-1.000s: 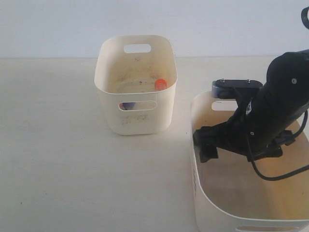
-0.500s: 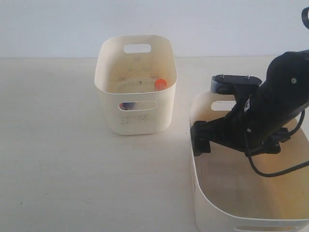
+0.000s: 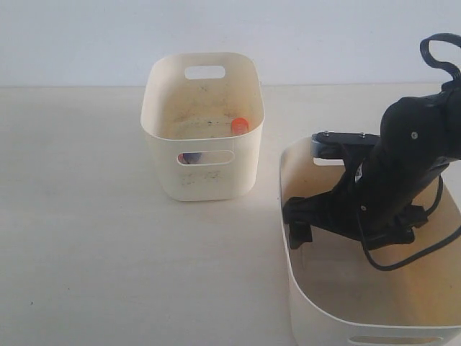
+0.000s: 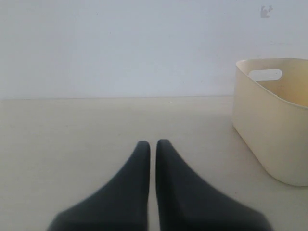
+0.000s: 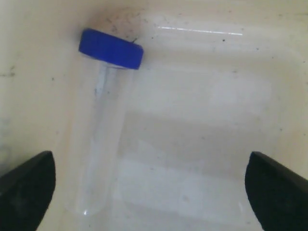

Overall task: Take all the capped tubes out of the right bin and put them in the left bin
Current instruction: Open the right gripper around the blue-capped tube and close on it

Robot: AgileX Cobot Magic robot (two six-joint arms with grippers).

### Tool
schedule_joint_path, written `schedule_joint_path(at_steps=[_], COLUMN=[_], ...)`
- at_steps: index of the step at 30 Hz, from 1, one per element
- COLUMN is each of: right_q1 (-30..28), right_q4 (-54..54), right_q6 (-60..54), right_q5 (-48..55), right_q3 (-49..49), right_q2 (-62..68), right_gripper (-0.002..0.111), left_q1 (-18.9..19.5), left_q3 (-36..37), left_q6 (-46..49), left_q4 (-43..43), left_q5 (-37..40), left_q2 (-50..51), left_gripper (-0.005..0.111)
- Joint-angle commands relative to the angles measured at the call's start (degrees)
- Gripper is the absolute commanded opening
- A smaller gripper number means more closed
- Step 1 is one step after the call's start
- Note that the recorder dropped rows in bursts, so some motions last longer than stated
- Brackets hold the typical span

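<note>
So the right arm has dropped a bit lower and slid toward the left of the exterior frame compared with a second ago, deeper into the right bin (image 3: 289,288). The right fingers (image 5: 26,192) are spread wide, one in each lower corner of the wrist frame, holding nothing.

The blue-capped tube (image 5: 103,139) lies flat on the bin floor. It's way off-centre, sitting in the left half of the frame just beside the left-hand finger. Its long axis runs nearly top to bottom, cap at upper left, so it lies across the closing line. I'd nudge the fingers toward frame left before closing.

The floor looks slick and the tube is round, so it could roll. The bin wall curves up close by, so room is tight there.

The left fingers (image 4: 130,192) are pressed nearly together over the desk (image 3: 86,216), well away. The left bin (image 3: 202,180) already shows an orange-red cap (image 3: 240,125).
</note>
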Motion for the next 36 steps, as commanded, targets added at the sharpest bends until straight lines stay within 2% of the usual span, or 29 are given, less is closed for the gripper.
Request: schedule_joint_path(at_steps=[1, 36], right_q1=[0.02, 0.02], right_q4=[0.82, 0.82], right_q6=[-0.29, -1.63], right_q5=[-1.56, -1.46], right_q3=[0.06, 0.06], right_q2=[-0.06, -0.06], right_gripper=[0.105, 0.105], left_q1=[-0.41, -0.41], left_q3=[-0.12, -0.12], left_q6=[-0.24, -0.24], left_q4=[-0.19, -0.19], left_q5=[-0.38, -0.38], left_q2=[0.23, 0.23], left_gripper=[0.004, 0.004])
